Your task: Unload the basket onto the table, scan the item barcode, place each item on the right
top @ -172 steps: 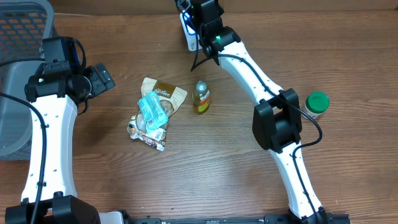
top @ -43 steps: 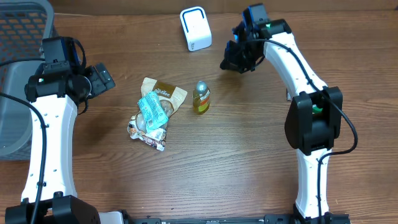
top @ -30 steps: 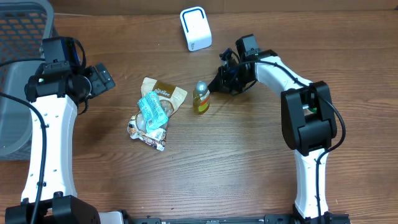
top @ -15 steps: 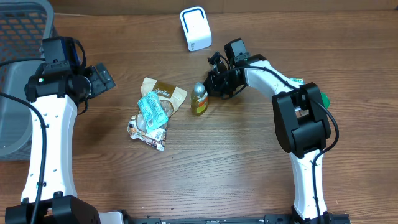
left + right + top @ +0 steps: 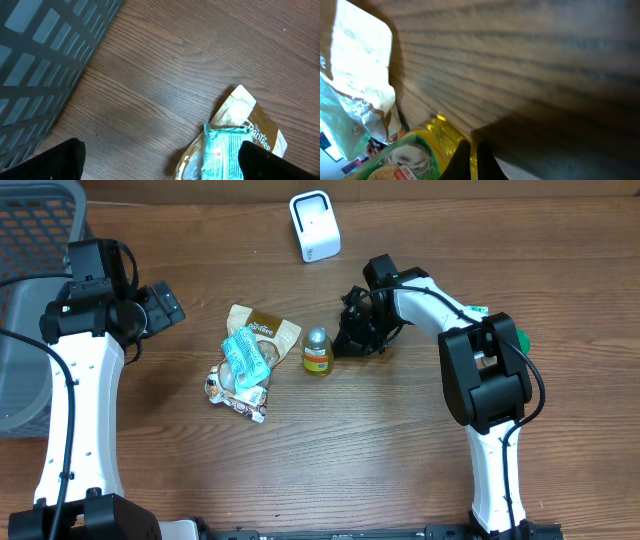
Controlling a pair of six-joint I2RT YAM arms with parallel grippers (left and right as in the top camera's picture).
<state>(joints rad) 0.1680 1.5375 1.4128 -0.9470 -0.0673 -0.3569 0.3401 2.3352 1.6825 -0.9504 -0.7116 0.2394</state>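
Overhead view of a wooden bench (image 5: 300,460) with two white robot arms. A small yellow bottle (image 5: 316,352) with a silver cap, the item to be scanned, sits near the middle of the bench, a little toward the far edge.

The right arm (image 5: 428,295) reaches in from the near edge. Its jaws are pressed together with nothing between them, and their tips are just beside the bottle on its right side. The right wrist view shows the shut tips low over the wood, with the bottle's yellow wall and label right in front. Neither view is clear enough to tell whether the tips touch the bottle.

A white scanner (image 5: 314,226) stands at the far edge, beyond the bottle and well apart from it. A heap of snack packets (image 5: 248,362) lies just left of the bottle. The left arm (image 5: 78,380) hangs near the left edge beside a grey basket (image 5: 30,270) in the far left corner, its jaws spread wide and empty. A green-lidded jar (image 5: 514,340) peeks out behind the right arm, toward the right edge.

The step in hand looks like picking up the bottle. To do it well, the right jaws probably need to back off slightly and spread wider than the bottle. They should then close around its body below the cap, leaving the label uncovered so the barcode can face the scanner. A push with shut tips risks tipping the bottle or shoving it into the packets.
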